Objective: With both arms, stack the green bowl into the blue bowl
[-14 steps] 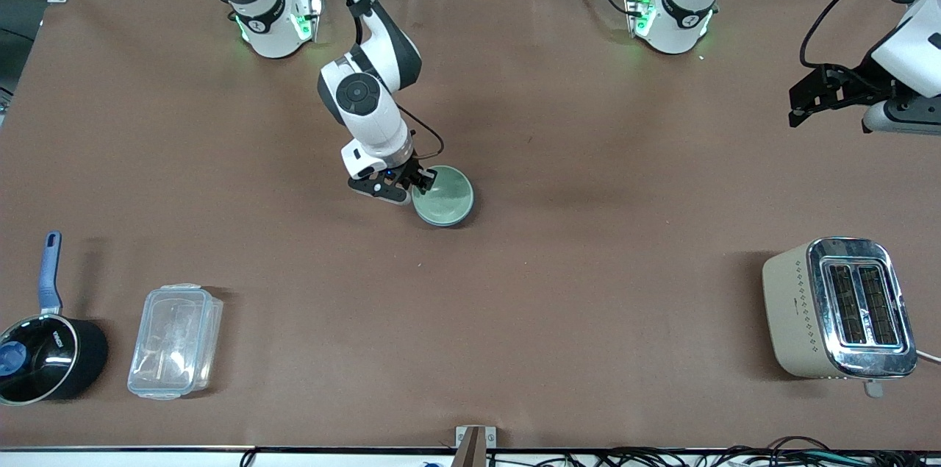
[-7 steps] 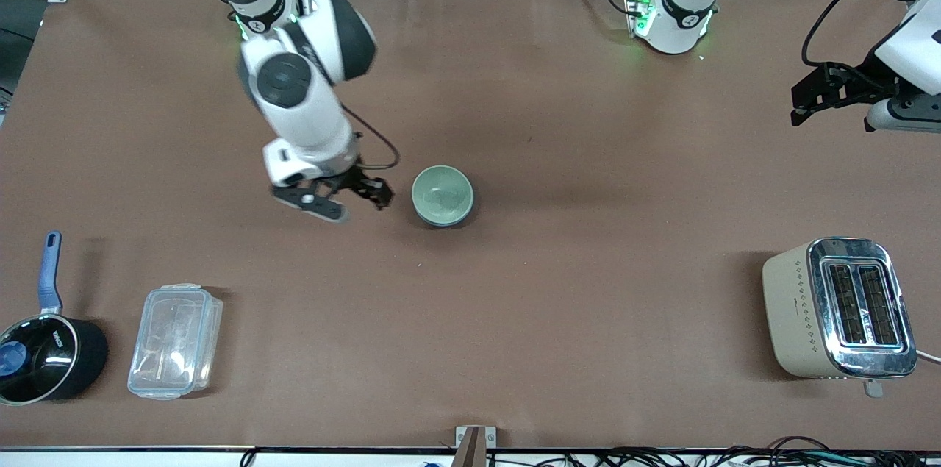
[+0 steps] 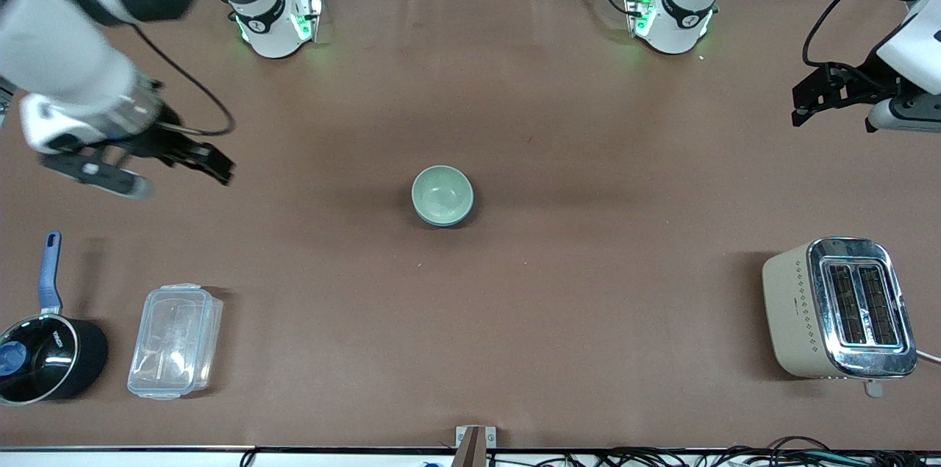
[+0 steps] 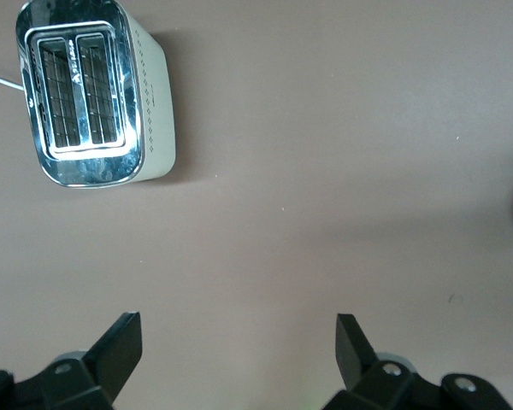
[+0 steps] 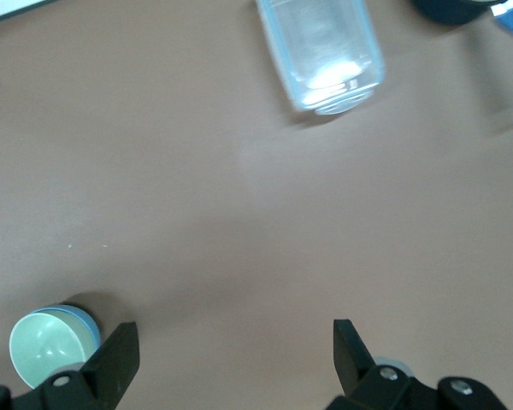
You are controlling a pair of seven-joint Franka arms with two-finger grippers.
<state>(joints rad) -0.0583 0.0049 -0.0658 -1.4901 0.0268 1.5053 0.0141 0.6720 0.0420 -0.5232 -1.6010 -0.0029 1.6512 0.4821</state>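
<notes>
The pale green bowl (image 3: 442,194) sits nested in the blue bowl (image 3: 444,223) in the middle of the table; only a thin dark-blue edge of the blue bowl shows round it. In the right wrist view the green bowl (image 5: 41,346) shows with the blue bowl's rim (image 5: 88,322) beside it. My right gripper (image 3: 180,176) is open and empty, up over the table toward the right arm's end, well apart from the bowls; it also shows in the right wrist view (image 5: 235,350). My left gripper (image 3: 799,104) is open and empty, and waits over the left arm's end of the table; it also shows in the left wrist view (image 4: 239,342).
A cream and chrome toaster (image 3: 838,307) stands near the front camera at the left arm's end, also in the left wrist view (image 4: 90,94). A clear lidded container (image 3: 175,340) and a black saucepan with a blue handle (image 3: 44,349) stand at the right arm's end.
My right gripper let go of the green bowl's rim, rose and swung away toward the right arm's end. The bowls stayed in place. The left arm barely moved.
</notes>
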